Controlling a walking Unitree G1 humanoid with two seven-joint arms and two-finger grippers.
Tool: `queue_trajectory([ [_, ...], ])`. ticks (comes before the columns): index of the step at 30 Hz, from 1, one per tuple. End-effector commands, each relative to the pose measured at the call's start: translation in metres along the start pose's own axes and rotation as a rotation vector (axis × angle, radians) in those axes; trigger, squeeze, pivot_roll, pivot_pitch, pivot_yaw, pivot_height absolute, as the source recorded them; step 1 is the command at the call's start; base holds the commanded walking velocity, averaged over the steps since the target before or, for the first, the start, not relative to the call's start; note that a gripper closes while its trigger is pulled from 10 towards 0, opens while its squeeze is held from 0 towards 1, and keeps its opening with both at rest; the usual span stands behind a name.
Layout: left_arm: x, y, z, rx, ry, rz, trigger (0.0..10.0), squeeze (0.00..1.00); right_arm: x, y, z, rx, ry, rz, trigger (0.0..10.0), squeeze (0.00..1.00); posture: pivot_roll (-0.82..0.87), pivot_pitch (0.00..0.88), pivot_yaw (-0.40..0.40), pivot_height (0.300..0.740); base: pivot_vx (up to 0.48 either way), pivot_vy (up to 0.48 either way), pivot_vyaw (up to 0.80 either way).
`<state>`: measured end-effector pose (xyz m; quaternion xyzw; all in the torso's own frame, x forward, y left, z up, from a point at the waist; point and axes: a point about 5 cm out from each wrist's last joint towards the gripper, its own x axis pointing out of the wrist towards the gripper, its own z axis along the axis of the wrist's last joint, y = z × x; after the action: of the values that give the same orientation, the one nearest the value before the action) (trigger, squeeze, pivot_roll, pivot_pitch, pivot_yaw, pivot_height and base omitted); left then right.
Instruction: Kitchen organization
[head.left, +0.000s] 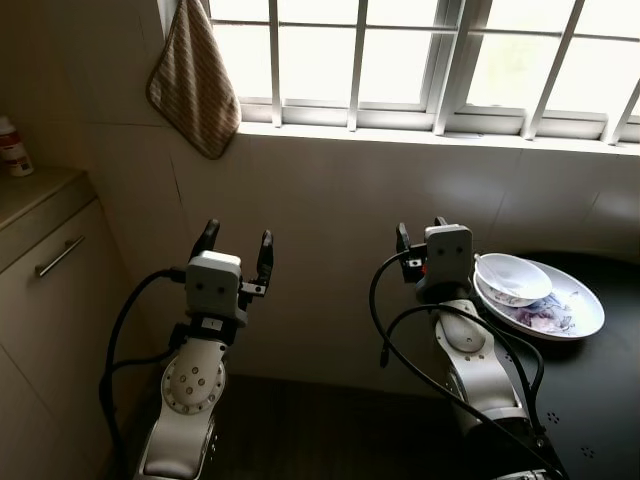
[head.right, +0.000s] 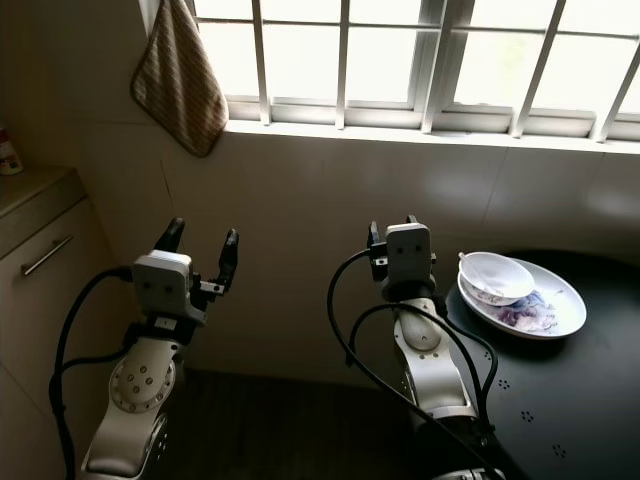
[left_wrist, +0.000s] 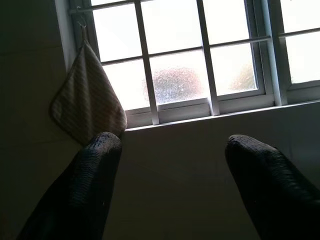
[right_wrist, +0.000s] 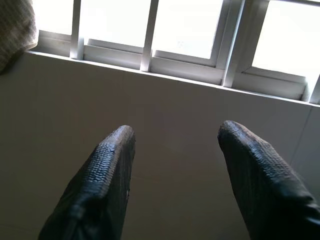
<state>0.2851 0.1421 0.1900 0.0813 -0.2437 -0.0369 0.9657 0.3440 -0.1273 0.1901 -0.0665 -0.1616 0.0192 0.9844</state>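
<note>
Where black counter (head.left: 600, 390) curves, glossy round bowl (head.left: 512, 277) tops oval plate (head.left: 575, 305).

The two eye views look forward and down from the head at a tiled wall (head.left: 330, 200) below a barred window (head.left: 400, 60), close enough that both arms fill the lower half. The right eye sits slightly to the right, so everything shifts left in it. Each wrist view looks up along its own fingers at the same wall and window; the left one shares the hanging cloth (left_wrist: 87, 107) with the eyes.
</note>
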Motion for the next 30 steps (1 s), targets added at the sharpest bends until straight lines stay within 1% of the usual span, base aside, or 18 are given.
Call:
queue_trajectory([
  [1,-0.0001,0.0042,-0.0006,0.01,0.003,0.009,10.0,0.0,0.0016,0.0095,0.0041,0.009,-0.012,0.029,10.0,0.0,0.01,0.0,-0.032,0.736,0.0,0.0,0.0],
  [6,-0.0001,0.0035,-0.0012,0.01,0.006,0.007,10.0,0.0,0.0015,0.0091,0.0039,0.017,-0.011,0.029,10.0,0.0,0.01,0.0,-0.032,0.736,0.0,0.0,0.0],
  [10,0.0001,0.0036,-0.002,0.014,0.01,0.006,10.0,0.0,0.0019,0.0091,0.0017,0.057,0.011,0.021,10.0,0.0,0.02,0.0,-0.033,0.736,0.0,0.0,0.0],
  [13,0.0004,0.0038,-0.0022,0.018,0.011,0.006,10.0,0.0,0.0029,0.0086,0.0007,0.07,0.023,0.014,10.0,0.0,0.02,0.0,-0.033,0.736,0.0,0.0,-0.8],
  [19,0.0004,0.0035,-0.0012,0.021,0.003,0.001,10.0,0.0,0.0028,0.0087,0.001,0.056,0.017,0.01,10.0,0.0,0.02,0.0,-0.031,0.736,0.0,0.0,-0.8],
  [20,0.0005,0.0035,-0.001,0.024,0.002,0.0,10.0,0.0,0.0026,0.0087,0.0011,0.055,0.014,0.009,10.0,0.0,0.02,0.0,-0.031,0.736,0.244,0.0,-0.77],
  [22,0.0007,0.0038,-0.0013,0.028,0.004,0.001,10.0,0.0,0.0023,0.0089,0.0012,0.042,0.011,0.009,10.0,0.0,0.02,0.0,-0.029,0.736,0.309,0.0,0.0],
  [30,0.0008,0.004,-0.0016,0.026,0.005,-0.001,10.0,0.0,0.0022,0.0092,0.001,0.041,0.01,0.009,10.0,0.0,0.02,0.0,-0.029,0.736,0.315,0.0,0.0],
])
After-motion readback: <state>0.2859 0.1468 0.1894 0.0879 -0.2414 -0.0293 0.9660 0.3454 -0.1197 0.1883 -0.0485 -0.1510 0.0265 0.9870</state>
